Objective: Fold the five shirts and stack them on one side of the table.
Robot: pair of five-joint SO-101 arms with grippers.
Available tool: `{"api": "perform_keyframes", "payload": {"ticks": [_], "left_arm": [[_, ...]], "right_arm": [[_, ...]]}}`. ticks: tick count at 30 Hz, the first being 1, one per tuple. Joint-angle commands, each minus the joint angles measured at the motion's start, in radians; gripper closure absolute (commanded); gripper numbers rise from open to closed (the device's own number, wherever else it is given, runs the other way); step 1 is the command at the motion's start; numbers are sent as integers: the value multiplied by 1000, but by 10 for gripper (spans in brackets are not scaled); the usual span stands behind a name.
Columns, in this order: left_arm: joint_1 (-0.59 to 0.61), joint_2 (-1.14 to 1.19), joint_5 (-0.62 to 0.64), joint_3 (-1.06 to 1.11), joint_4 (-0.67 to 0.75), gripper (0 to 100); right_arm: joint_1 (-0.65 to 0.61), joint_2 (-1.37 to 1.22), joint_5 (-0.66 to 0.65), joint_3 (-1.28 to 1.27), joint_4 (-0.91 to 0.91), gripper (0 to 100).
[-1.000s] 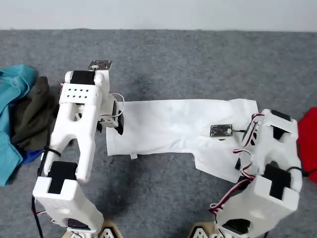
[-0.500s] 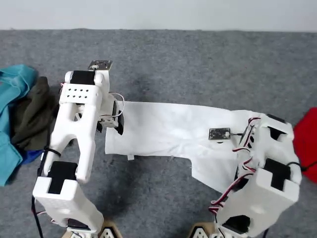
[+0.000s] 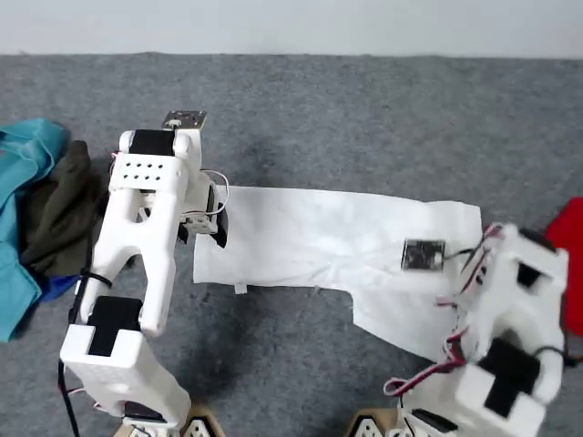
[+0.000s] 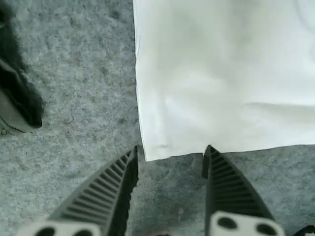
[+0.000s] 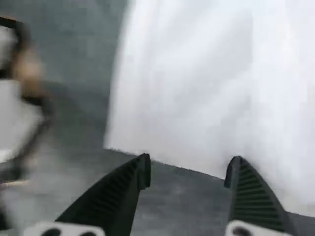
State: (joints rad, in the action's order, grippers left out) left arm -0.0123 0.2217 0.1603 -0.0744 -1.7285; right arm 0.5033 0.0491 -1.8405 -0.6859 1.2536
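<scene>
Grey table (image 3: 364, 109) holds several garments, the white shirt (image 3: 319, 237) seemingly part-folded. The left end effector (image 4: 170, 162) and right end effector (image 5: 189, 172) are spread, empty. The pile (image 3: 36, 209) at frame left waits unfolded.

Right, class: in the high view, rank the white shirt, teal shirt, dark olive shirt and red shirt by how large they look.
1. white shirt, clearly the largest.
2. teal shirt and dark olive shirt: they look about alike, so I won't rank them. The picture's edge cuts the teal one.
3. red shirt: smallest as seen, also cut by the edge.
</scene>
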Motion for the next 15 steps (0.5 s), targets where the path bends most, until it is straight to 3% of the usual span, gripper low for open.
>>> {"api": "perform_keyframes", "payload": {"ticks": [1,9,15], "left_arm": [[-8,-57,8,-4,-29,798],[-8,-57,8,-4,-29,798],[-8,-57,8,-4,-29,798]], "right_arm": [[35,134,-107,-175,-219,735],[-19,515,-135,-328,-18,735],[-45,819,-152,-334,271,735]]}}
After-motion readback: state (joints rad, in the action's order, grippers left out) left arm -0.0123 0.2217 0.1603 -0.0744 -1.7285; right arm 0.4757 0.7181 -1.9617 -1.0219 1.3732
